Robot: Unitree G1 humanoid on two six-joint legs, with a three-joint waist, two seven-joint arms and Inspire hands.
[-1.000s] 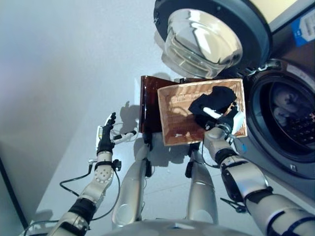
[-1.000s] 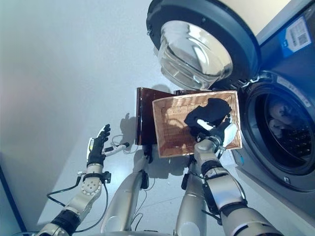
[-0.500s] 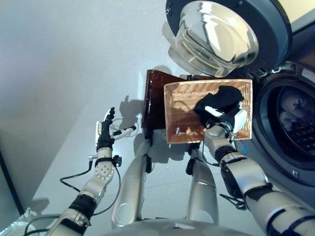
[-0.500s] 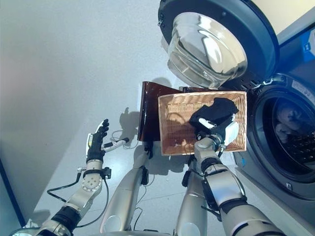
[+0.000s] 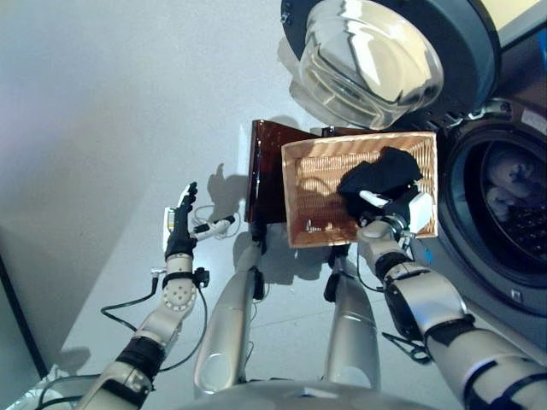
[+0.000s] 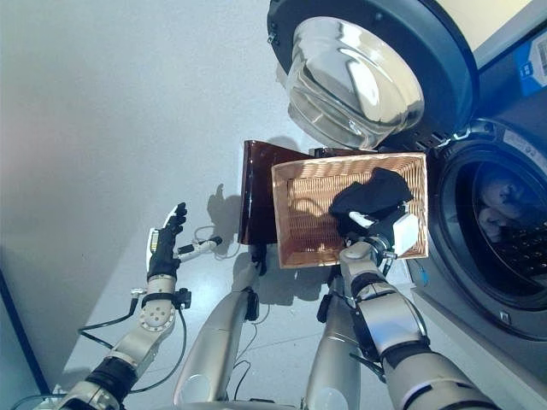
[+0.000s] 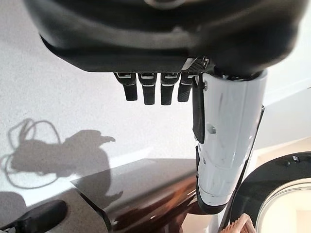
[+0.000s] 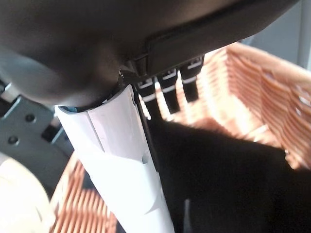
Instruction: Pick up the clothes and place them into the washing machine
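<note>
A black garment (image 5: 380, 175) lies in the right half of a wicker basket (image 5: 312, 184), close to the washing machine's open drum (image 5: 513, 205). My right hand (image 5: 389, 218) sits at the garment's near edge. Its fingers (image 8: 167, 87) reach out fairly straight onto the black cloth (image 8: 233, 174), with the white-covered thumb (image 8: 121, 160) alongside. I see no cloth pinched between them. My left hand (image 5: 179, 235) hangs open over the floor to the left of the basket, holding nothing; its straight fingers (image 7: 150, 87) show in its wrist view.
The basket rests on a dark brown stand (image 5: 265, 171). The machine's round glass door (image 5: 376, 51) is swung open above the basket. Pale laundry (image 5: 508, 184) lies inside the drum. Grey floor (image 5: 102, 128) spreads to the left.
The whole picture shifts between frames, so the camera has moved. My right hand stays on the black garment in the basket. The left hand stays open at the left.
</note>
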